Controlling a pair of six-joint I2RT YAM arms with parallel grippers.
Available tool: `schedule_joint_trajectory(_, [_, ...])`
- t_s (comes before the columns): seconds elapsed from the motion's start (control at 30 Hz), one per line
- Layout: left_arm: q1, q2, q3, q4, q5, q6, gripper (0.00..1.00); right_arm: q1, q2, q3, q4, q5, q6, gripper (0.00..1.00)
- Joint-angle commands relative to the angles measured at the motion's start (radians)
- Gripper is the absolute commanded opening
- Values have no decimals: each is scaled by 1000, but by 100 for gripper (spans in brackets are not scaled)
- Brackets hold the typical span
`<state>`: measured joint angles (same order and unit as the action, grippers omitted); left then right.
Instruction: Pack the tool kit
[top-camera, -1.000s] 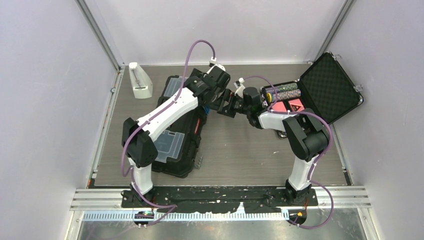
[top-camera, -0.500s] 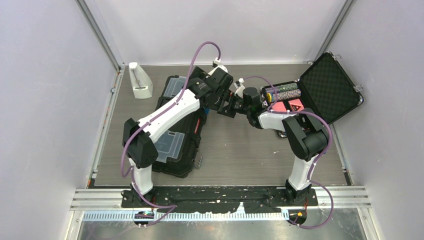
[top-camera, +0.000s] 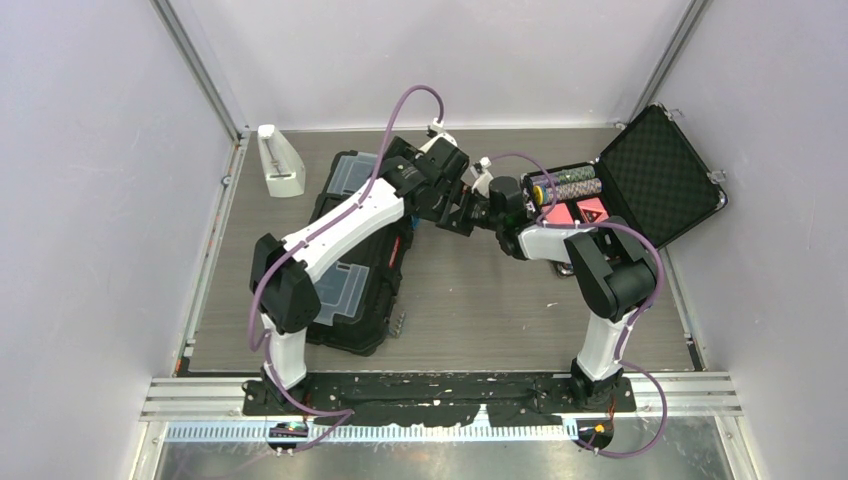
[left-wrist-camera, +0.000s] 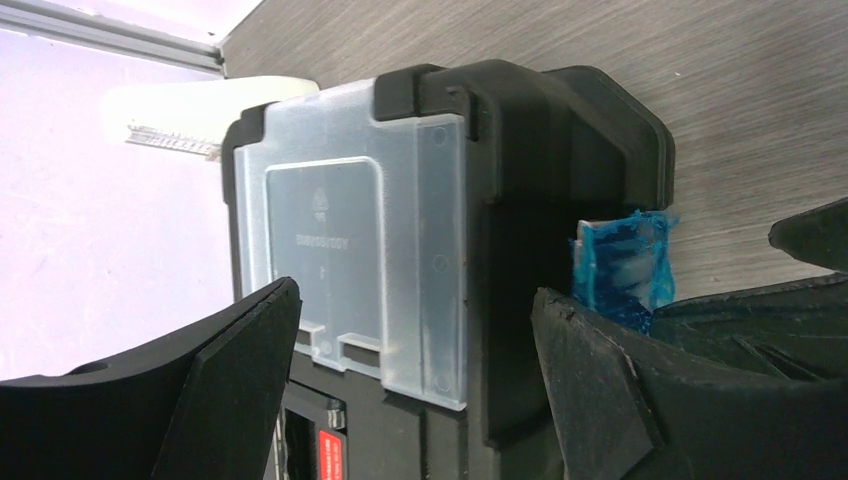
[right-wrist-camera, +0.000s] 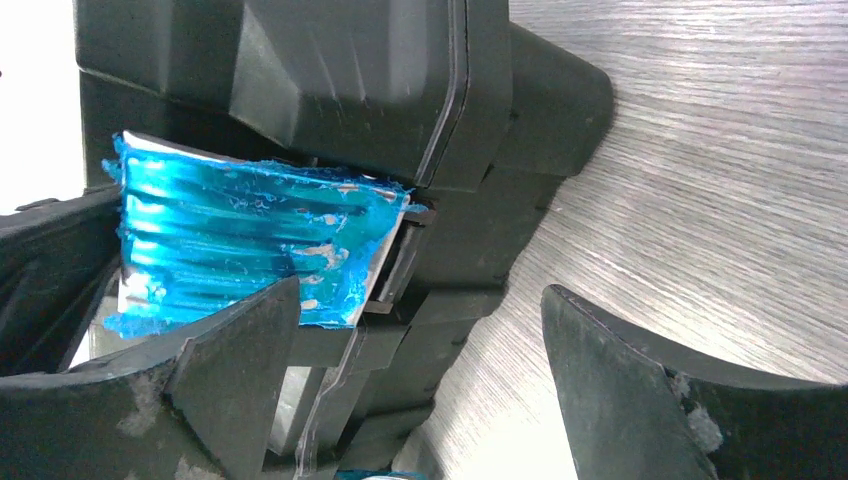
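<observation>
The tool kit (top-camera: 355, 290) is a black box lying shut at the left of the table, with clear grey lid compartments (left-wrist-camera: 370, 230). A blue latch (right-wrist-camera: 250, 250) sits on its far right side and also shows in the left wrist view (left-wrist-camera: 620, 270). My left gripper (top-camera: 432, 198) hovers open over that far end, its jaws (left-wrist-camera: 415, 330) straddling the lid's edge with nothing held. From the right, my right gripper (top-camera: 457, 213) faces the same side, open (right-wrist-camera: 420, 310). Its left finger (right-wrist-camera: 240, 390) lies against the latch's lower edge, and its right finger (right-wrist-camera: 640, 400) is over bare table.
A smaller foam-lined black case (top-camera: 655, 175) stands open at the back right, with poker chips (top-camera: 570, 185) and red packs (top-camera: 575, 212) inside. A white holder (top-camera: 280, 160) stands at the back left. Pale walls close in three sides of the table.
My left arm has shifted a little to the right over the toolbox's far end, and its jaws have narrowed slightly. The right arm has stayed put.
</observation>
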<state>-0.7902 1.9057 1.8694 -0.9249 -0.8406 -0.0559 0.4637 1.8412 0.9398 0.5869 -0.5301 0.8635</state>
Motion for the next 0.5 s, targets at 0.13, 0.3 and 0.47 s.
schedule_joint_trajectory(0.13, [16, 62, -20, -77, 36, -42, 86, -4, 14, -15, 176, -44, 33, 95])
schedule_joint_trajectory(0.3, [16, 57, -14, -90, 33, -57, 86, -3, 28, 3, 183, -57, 36, 95])
schedule_joint_trajectory(0.47, [16, 6, 8, -88, 40, -56, 86, -2, -6, 25, 164, -66, 41, 95])
